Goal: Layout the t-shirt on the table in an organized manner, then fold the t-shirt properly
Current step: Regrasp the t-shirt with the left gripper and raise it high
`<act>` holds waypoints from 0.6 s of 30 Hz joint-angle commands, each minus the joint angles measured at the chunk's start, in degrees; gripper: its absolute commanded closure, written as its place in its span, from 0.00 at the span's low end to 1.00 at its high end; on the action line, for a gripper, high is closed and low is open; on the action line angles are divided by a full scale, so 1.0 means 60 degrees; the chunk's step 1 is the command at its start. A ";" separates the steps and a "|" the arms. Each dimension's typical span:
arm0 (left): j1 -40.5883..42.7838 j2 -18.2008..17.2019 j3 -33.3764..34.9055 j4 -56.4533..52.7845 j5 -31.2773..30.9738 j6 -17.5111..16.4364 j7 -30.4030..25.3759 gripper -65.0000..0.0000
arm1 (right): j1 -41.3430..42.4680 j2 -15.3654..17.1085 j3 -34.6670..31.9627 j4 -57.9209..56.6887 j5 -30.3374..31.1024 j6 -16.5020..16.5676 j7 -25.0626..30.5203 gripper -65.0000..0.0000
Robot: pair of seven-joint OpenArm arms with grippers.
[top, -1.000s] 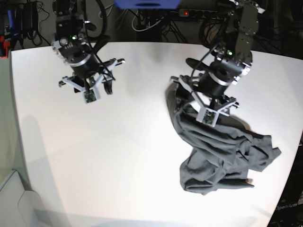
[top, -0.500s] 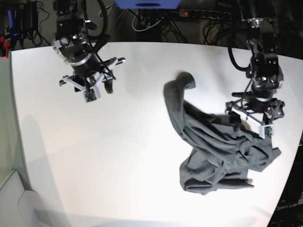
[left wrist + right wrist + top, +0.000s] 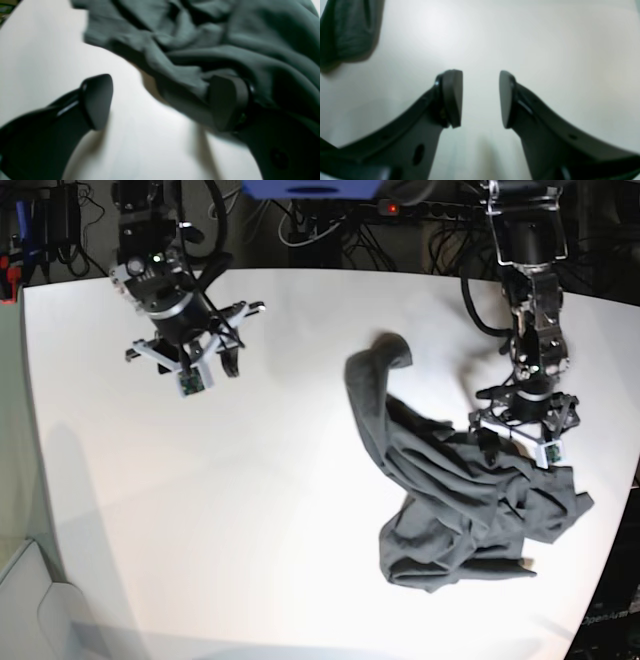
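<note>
Still spreading: left gripper (image 3: 160, 102) spread wide, one pad over the crumpled charcoal-grey cotton t-shirt (image 3: 470, 500) hem (right gripper (image 3: 480, 98) part-open, empty); next, pinch that edge.

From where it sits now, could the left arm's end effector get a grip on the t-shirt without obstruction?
Probably yes. The left end effector is open right at the edge of the crumpled t-shirt, one finger already against the cloth, with only bare table beside it.

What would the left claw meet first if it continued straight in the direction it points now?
Most likely the t-shirt. The left claw is open and points down at the crumpled edge of the cloth, with one finger already against a fold. Bare table lies under the other finger. Depth is unclear.
</note>
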 commanded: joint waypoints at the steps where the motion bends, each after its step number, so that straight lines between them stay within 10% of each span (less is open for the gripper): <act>1: -0.0302 -0.0124 -0.0021 0.0055 -0.0021 0.0041 -0.0402 0.09 | 0.0042 0.0011 0.0010 0.0142 0.0063 0.0057 0.0246 0.61; 18: -0.1489 0.0432 -0.0021 -0.1381 -0.0036 0.0012 -0.0593 0.17 | 0.0086 0.0011 -0.0005 0.0142 0.0063 0.0057 0.0246 0.61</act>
